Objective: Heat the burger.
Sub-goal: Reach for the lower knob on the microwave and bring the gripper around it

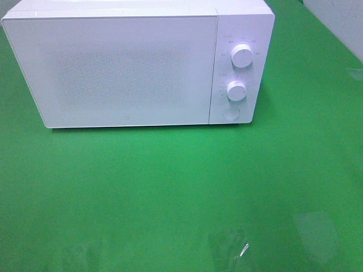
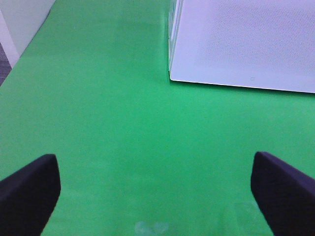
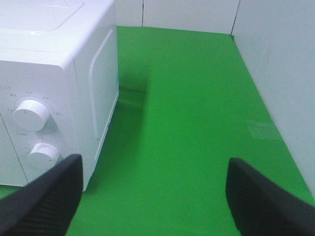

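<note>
No burger in sight; shut microwave (image 1: 125, 68) at 12 o'clock; left gripper (image 2: 153, 167) and right gripper (image 3: 155, 164) both gape, empty.

Bright even light, soft focus, glare patches on green table (image 1: 170, 187), shadow beside microwave (image 3: 49, 64)

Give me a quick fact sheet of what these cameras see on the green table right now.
surface: green table top
appliance: white box-shaped microwave oven
door: shut
controls: upper white knob, lower white knob, round button beneath them
burger: not seen in any view
left end effector: open, empty, over bare green
right end effector: open, empty, near the microwave's knob side
</note>
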{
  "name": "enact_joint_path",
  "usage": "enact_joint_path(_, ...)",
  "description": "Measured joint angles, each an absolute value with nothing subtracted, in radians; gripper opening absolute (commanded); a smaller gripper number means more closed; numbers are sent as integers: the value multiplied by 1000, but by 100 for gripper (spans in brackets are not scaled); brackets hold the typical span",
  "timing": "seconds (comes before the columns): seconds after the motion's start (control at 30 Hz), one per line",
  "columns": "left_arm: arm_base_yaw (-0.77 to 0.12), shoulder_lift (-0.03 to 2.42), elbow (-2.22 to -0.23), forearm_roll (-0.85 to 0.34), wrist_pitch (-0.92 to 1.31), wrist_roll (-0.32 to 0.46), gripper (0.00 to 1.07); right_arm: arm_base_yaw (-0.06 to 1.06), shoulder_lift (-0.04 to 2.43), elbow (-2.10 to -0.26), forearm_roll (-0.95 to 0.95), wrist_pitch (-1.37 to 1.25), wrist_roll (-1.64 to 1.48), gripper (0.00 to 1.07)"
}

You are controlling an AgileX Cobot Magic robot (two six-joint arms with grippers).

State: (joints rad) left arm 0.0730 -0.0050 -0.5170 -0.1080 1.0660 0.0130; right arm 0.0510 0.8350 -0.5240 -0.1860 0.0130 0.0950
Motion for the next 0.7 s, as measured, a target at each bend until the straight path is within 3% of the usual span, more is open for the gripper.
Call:
enact_joint_path(0.43, 73, -5, -517, -108, 1066, 13, 101, 51, 1047, -490, -169, -281, 41, 76)
enact_joint_path(0.5, 73, -5, -517, -108, 1066, 13, 101, 54, 1079, -414, -74, -447, -49, 76)
enact_joint_path(0.7, 73, -5, -517, -108, 1066, 13, 101, 148, 1127, -357, 162, -578, -220, 76)
